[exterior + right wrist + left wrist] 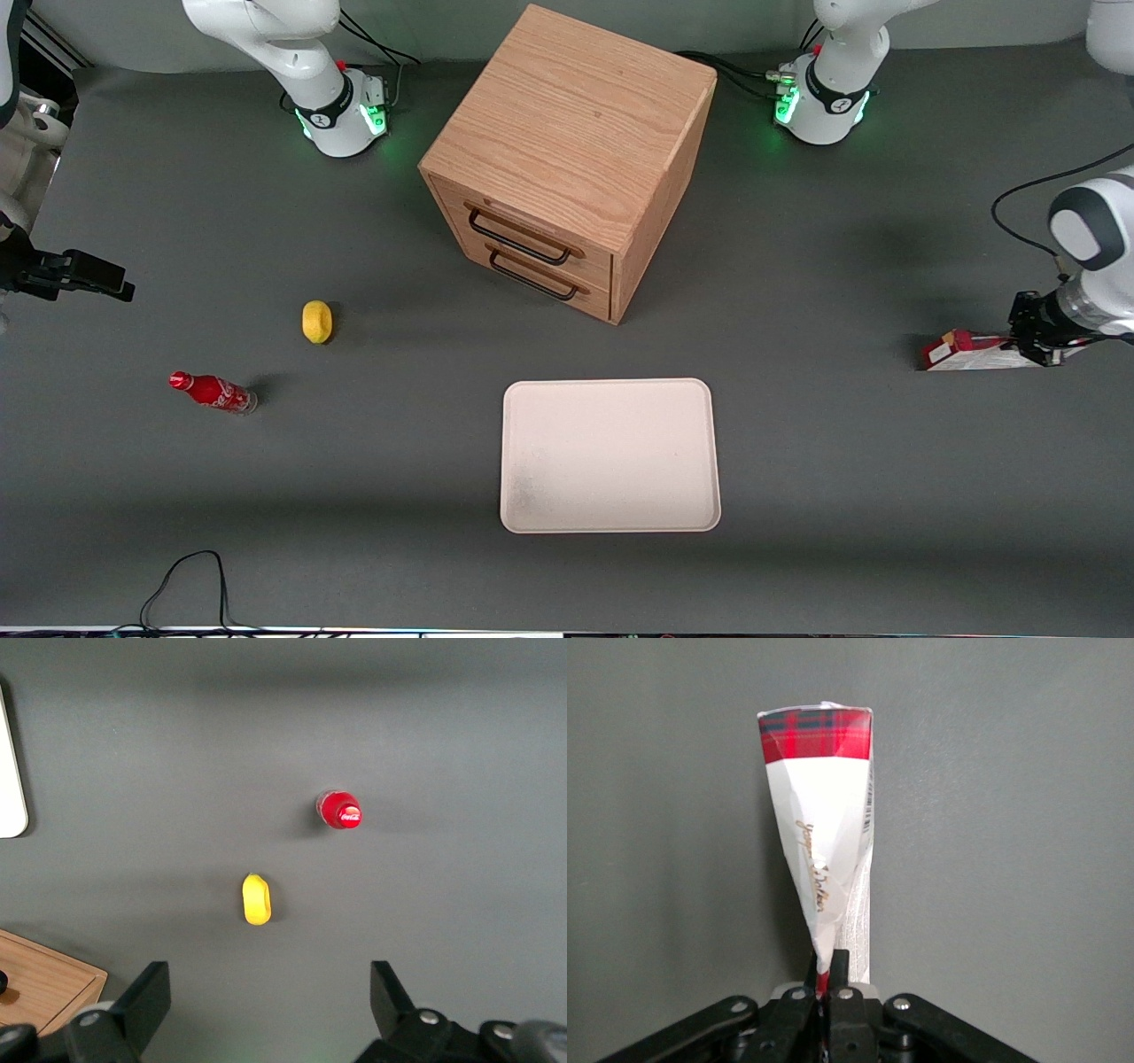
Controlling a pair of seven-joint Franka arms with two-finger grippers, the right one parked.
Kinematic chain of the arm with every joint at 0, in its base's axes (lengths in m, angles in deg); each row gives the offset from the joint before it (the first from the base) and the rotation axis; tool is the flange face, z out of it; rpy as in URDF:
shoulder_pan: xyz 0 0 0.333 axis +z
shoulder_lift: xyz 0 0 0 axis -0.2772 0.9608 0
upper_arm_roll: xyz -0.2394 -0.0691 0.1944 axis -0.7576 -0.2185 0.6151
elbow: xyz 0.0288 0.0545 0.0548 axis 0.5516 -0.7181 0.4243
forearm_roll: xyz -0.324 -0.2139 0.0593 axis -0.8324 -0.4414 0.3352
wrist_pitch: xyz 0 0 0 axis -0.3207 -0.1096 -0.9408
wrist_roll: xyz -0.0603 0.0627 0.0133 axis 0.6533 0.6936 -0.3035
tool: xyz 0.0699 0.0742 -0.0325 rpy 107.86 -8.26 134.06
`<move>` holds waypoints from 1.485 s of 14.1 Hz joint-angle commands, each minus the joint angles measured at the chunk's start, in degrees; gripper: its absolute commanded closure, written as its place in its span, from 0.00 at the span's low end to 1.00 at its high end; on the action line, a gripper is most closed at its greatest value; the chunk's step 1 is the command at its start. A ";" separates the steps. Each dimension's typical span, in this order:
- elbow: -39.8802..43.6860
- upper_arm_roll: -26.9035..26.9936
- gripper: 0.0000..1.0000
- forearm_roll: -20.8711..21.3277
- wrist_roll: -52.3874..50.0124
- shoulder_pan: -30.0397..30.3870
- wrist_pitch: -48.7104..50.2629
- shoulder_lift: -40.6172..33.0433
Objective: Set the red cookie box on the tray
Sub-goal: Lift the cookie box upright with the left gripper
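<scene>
The red cookie box (967, 351) lies at the working arm's end of the table, tilted, with red edges and a white face. My left gripper (1035, 341) is shut on one end of it. In the left wrist view the box (819, 828) stretches away from the fingertips (839, 964), white with a red tartan end, pinched thin between the jaws. The gripper (827, 976) sits well above the grey table. The pale cream-pink tray (609, 455) lies near the table's front middle, well away from the box, with nothing on it.
A wooden two-drawer cabinet (567, 159) stands farther from the camera than the tray. A yellow lemon (317, 321) and a small red bottle (213, 392) lie toward the parked arm's end. A black cable (182, 589) loops at the front edge.
</scene>
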 commanded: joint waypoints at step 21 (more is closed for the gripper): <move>41.84 -15.95 1.00 1.91 18.89 -11.96 45.16 -3.20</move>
